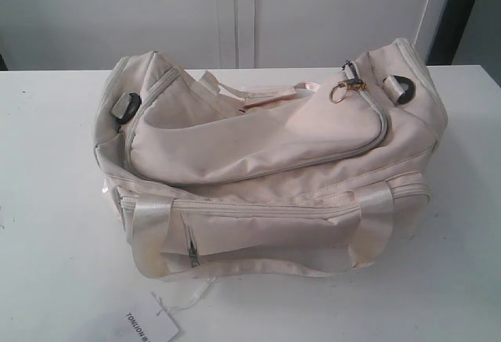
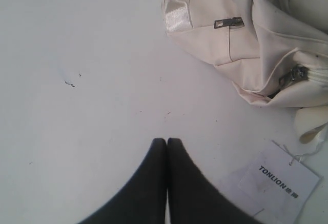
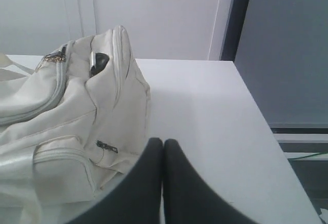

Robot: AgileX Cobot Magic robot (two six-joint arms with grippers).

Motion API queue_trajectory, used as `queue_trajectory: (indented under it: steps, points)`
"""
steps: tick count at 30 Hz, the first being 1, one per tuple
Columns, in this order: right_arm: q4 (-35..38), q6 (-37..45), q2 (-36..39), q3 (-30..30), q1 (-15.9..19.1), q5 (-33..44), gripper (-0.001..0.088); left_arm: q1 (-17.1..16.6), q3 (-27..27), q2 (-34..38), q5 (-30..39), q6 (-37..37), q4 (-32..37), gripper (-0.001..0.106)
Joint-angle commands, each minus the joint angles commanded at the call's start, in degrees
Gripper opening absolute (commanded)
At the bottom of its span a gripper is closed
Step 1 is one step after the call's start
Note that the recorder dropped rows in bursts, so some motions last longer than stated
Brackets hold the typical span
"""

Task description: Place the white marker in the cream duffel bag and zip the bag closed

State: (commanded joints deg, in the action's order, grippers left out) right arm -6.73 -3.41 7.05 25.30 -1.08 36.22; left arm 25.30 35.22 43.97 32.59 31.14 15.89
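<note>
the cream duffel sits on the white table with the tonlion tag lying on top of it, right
Not on top: the TONLION tag lies on the white table beside the cream duffel bag, as the exterior view shows.

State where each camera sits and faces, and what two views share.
Exterior view: off the arms, raised, looking down on the cream fabric duffel bag on the white table; no robot parts.
Left wrist view: on the left arm, facing down at the table; shut black left end effector shows.
Right wrist view: on the right arm, facing low across the table past the bag; shut black right end effector shows.
Shared: white paper TONLION tag, exterior and left wrist.
</note>
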Motion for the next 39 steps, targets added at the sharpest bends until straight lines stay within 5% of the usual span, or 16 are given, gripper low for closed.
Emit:
queue_trajectory:
  steps: [12, 22, 28, 39]
  points:
    - [0.85, 4.72, -0.8, -1.59, 0.0, -1.23, 0.0, 0.0, 0.0, 0.0, 0.0, 0.0, 0.0, 0.0]
    - [2.92, 4.47, -7.05, -18.76, 0.0, -15.06, 0.0, 0.0, 0.0, 0.0, -0.89, -0.1, 0.0, 0.0]
    - [5.76, 4.47, -7.05, -25.3, 0.0, -15.72, 0.0, 0.0, 0.0, 0.0, -1.29, -0.1, 0.0, 0.0]
    - [6.73, 4.47, -7.05, -25.3, 0.0, -16.52, 0.0, 0.0, 0.0, 0.0, -1.29, -0.1, 0.0, 0.0]
